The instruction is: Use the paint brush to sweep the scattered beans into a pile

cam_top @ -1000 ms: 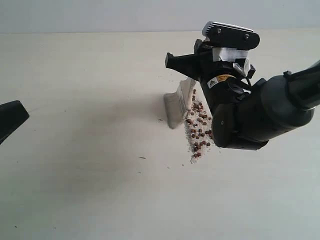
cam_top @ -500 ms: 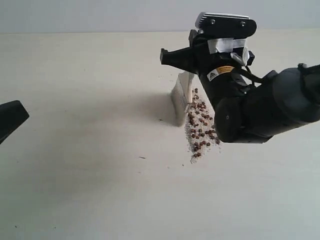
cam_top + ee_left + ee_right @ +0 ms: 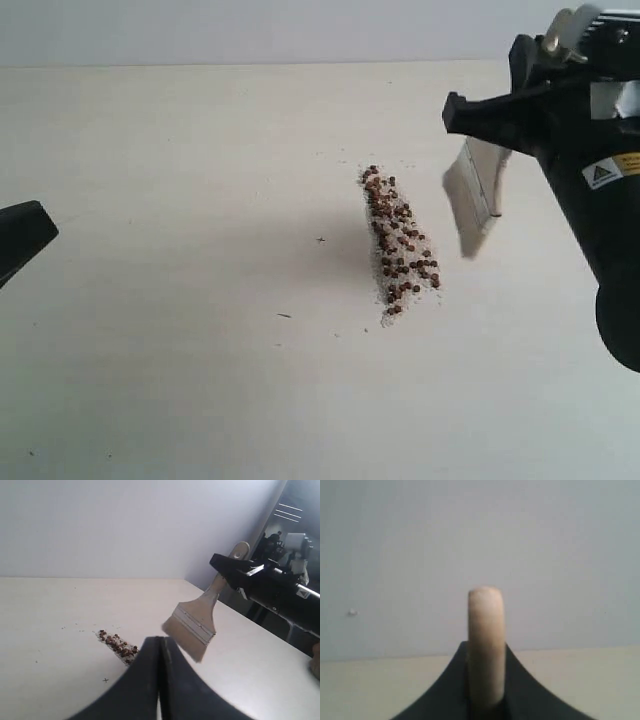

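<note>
Right claw [image 3: 478,108]: it pinches the handle of the paint brush [image 3: 480,185] tight, with one black finger on each side.
Paint brush: it hangs in the air over the table [image 3: 160,180] and does not touch it. The handle points up. The pale bristles point down, a bit tilted. It looks blurry.
Where the brush is: in the exterior view it is to the right of the beans [image 3: 398,245], near them but apart.
Beans: they are small, round and red-brown. They lie close together in one long, thin strip near the middle of the table. The strip runs on a slant from its far end to its near end.
White grains [image 3: 384,290]: fine white bits are mixed in with the beans. More lie along the left edge of the strip, mostly at the near end.
Left claw [image 3: 159,640]: its two black fingers are pressed together with nothing between them. It sits at the left edge of the exterior view, well away from the beans.
Dark specks [image 3: 320,240]: a few tiny marks lie on the table to the left of the strip.
Right wrist view: only the rounded end of the handle shows. It stands up between the black fingers, with a plain wall [image 3: 395,555] behind it.
</note>
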You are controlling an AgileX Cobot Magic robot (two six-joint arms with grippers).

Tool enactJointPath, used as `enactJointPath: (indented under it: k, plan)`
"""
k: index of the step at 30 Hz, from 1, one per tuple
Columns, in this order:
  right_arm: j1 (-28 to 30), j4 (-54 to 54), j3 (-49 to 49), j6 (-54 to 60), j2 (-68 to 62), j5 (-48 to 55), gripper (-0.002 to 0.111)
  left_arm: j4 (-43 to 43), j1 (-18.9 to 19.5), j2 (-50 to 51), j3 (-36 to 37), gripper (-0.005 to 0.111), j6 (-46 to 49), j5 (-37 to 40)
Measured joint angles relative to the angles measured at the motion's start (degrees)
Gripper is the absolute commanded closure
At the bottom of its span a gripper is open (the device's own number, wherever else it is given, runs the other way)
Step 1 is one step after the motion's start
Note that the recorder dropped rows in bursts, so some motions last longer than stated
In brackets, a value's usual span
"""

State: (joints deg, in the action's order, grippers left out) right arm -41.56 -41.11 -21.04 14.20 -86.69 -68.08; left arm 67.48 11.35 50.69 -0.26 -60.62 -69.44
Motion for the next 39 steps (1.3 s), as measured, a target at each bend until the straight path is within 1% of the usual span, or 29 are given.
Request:
enactJointPath:
  k: [3,7,12,17,24,29,33,39]
  plan:
    - [0.0,0.0,0.3,4.0,-2.6,0.4,0.108,0.0,0.0,0.0,0.0,0.107,0.0,0.0]
    - [0.0,1.0,0.3,4.2,-8.1,-0.6,0.108,0.0,0.0,0.0,0.0,0.107,0.0,0.0]
    - [0.0,4.1,-0.2,0.7,-14.4,-4.2,0.108,0.0,0.0,0.0,0.0,0.107,0.0,0.0]
    - [0.0,6.6,-1.4,-4.3,-17.8,-4.6,0.108,0.0,0.0,0.0,0.0,0.107,0.0,0.0]
    - [0.0,9.5,-3.4,-10.2,-18.2,-4.1,0.108,0.0,0.0,0.0,0.0,0.107,0.0,0.0]
    - [0.0,10.8,-4.5,-11.5,-18.2,-3.1,0.108,0.0,0.0,0.0,0.0,0.107,0.0,0.0]
    - [0.0,10.3,-4.6,-9.1,-18.0,-3.0,0.108,0.0,0.0,0.0,0.0,0.107,0.0,0.0]
    - [0.0,6.0,-4.5,-2.7,-13.7,-1.7,0.108,0.0,0.0,0.0,0.0,0.107,0.0,0.0]
